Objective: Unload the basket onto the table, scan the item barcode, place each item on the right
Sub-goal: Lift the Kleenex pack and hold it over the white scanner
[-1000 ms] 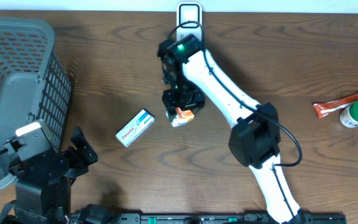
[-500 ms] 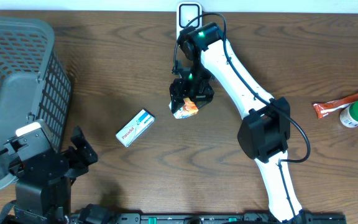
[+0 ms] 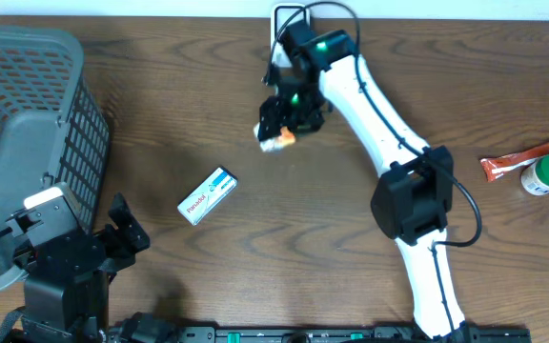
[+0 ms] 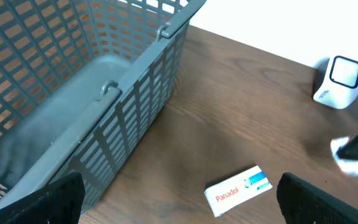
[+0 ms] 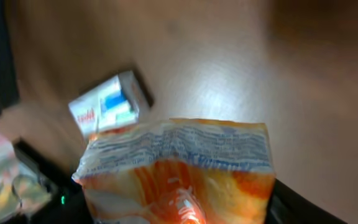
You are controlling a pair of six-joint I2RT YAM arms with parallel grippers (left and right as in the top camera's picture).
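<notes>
**Overhead.** The right arm reaches from the desk's front edge up towards the middle of its back edge. The right gripper [image 3: 284, 116] is pinching an orange packet [image 3: 274, 142], which is held above the wood just in front of the white barcode scanner [image 3: 290, 17] standing at the back edge. A Panadol box [image 3: 208, 195] lies flat near the desk's middle, left of the packet and apart from it. A grey mesh basket [image 3: 27, 143] fills the left side. Near the right edge, a green-lidded bottle [image 3: 548, 174] sits just beside a red sachet [image 3: 517, 161]. The left gripper [image 3: 125, 229] is at the front left corner, jaws spread wide and empty.

**Left wrist.** The basket's wall [image 4: 135, 118] rises on the left. The Panadol box [image 4: 238, 190] lies ahead between the spread fingers [image 4: 48, 199]. The scanner [image 4: 337, 81] stands far right, and the packet [image 4: 353, 155] is a blur at the frame's edge.

**Right wrist.** The packet [image 5: 179, 177] fills the foreground, crinkled top edge uppermost, with the Panadol box [image 5: 107, 102] on the desk beyond. No barcode can be made out.
</notes>
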